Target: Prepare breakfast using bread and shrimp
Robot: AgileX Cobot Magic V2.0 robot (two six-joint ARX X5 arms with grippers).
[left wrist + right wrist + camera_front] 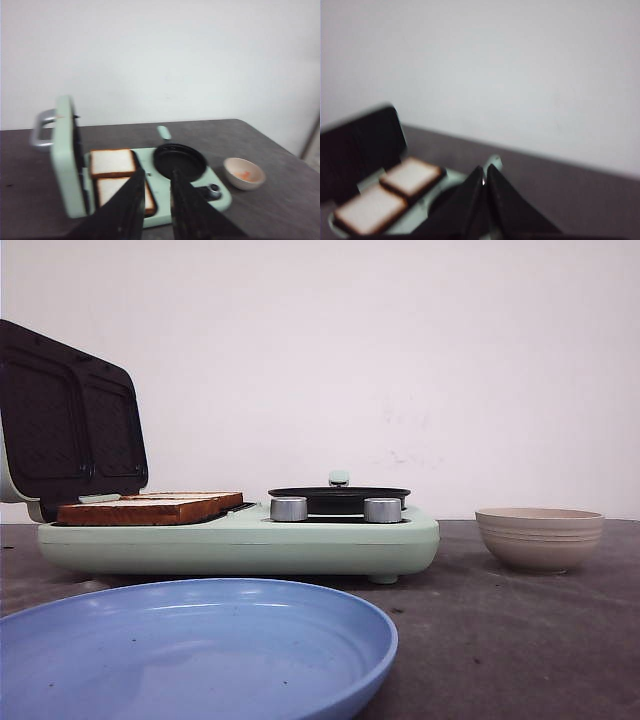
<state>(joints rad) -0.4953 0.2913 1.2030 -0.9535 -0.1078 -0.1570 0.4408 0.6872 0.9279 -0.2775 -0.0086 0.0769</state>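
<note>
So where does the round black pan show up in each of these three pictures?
Front view: round black pan behind two silver knobs, centre.
Left wrist view: pan right of the bread.
Right wrist view: mostly hidden behind the right gripper.
Shared landmark: the bread on the open green grill.

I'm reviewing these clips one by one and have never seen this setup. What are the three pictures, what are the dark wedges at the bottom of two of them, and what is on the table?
This is a two-armed robot. One picture looks forward over the table; the other two come from cameras on each wrist, so the dark wedges are the left gripper, jaws apart, and the right gripper, jaws together. Neither holds anything. On the table sits a mint-green breakfast maker with its lid up, two bread slices on its grill and a small black pan beside them. A beige bowl holds shrimp. A blue plate lies nearest the front camera.
</note>
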